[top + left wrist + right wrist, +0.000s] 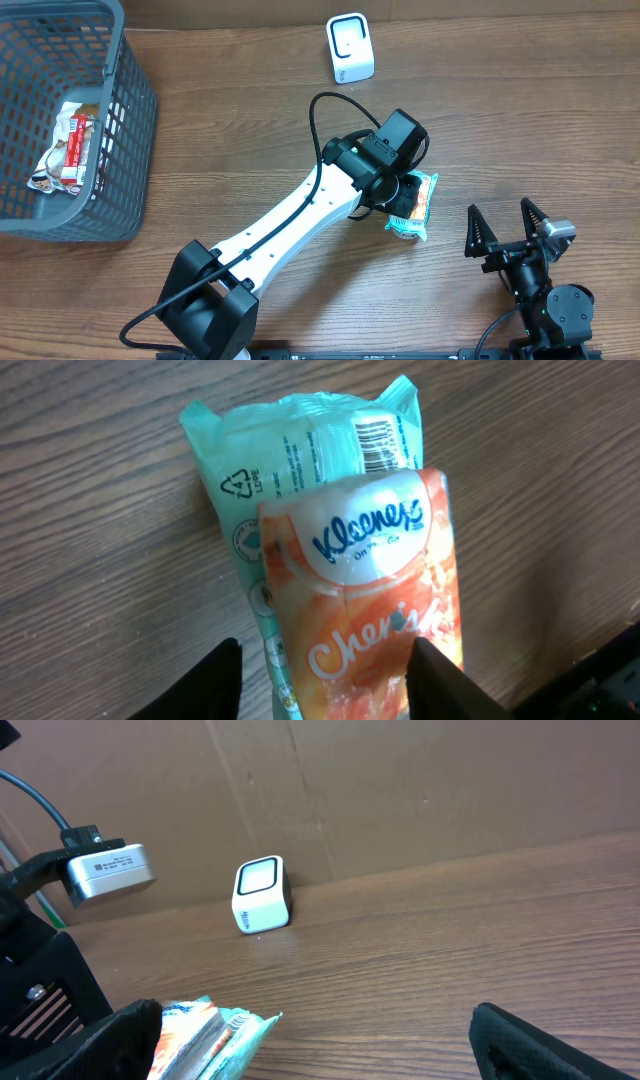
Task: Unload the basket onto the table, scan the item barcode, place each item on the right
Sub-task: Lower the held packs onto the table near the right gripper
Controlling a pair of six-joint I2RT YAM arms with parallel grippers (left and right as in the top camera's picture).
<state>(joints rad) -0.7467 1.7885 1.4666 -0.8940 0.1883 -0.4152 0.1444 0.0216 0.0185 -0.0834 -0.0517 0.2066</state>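
Presently the grasp step is in hand; scanning has not begun. A soft orange Kleenex tissue pack (370, 590) lies on the wooden worktop (240, 110), right of centre, partly overlapping a mint-green plastic pack (290, 460) beneath it. A printed barcode (376, 440) shows on the exposed far end of the green pack; no code is visible on the orange pack's upper face. The left gripper (327, 660) is lowered over both, its jaws partly spread and poised above the orange pack's near end. Both jaws hover above the packs, touching neither, so no pinch is confirmed. The right gripper (500, 210) sits well apart near the front edge, jaws spread wide and empty. The small white box-shaped scanner (350, 47) stands upright at the far side, well apart from the packs. A grey plastic mesh basket (130, 110) at the left holds a red-and-white snack packet (68, 145).

Judgement: the next move calls for the jaws to press onto one pack alone, lift it without dragging its neighbour, then turn its coded face toward the scanner. The slick film may let both packs shift together.
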